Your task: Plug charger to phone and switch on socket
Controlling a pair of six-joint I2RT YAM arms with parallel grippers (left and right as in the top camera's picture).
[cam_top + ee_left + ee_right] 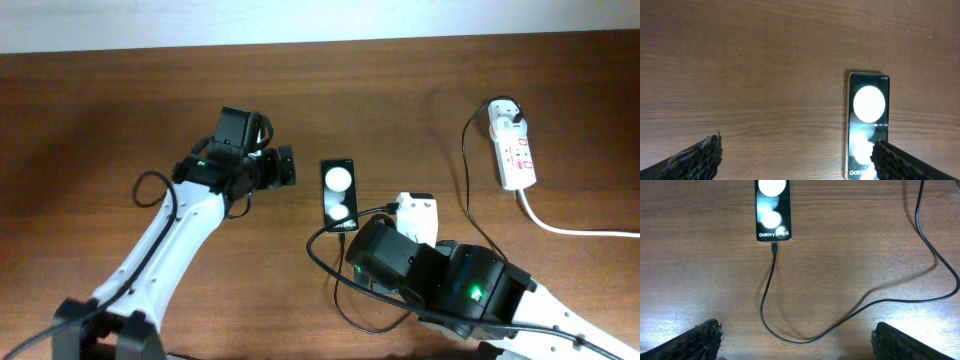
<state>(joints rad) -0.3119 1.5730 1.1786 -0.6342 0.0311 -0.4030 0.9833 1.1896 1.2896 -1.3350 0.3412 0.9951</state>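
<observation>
The black phone lies face up mid-table with two white round spots. It also shows in the left wrist view and the right wrist view. The charger's black cable has its plug tip in the phone's near end. The cable loops across the table up to a white adapter on the white socket strip at the right. My left gripper is open and empty just left of the phone. My right gripper is open and empty over the cable loop, near side of the phone.
A thick white cord runs from the socket strip to the right edge. A loop of black cable lies by the right arm near the front edge. A pale wall strip borders the table's far edge.
</observation>
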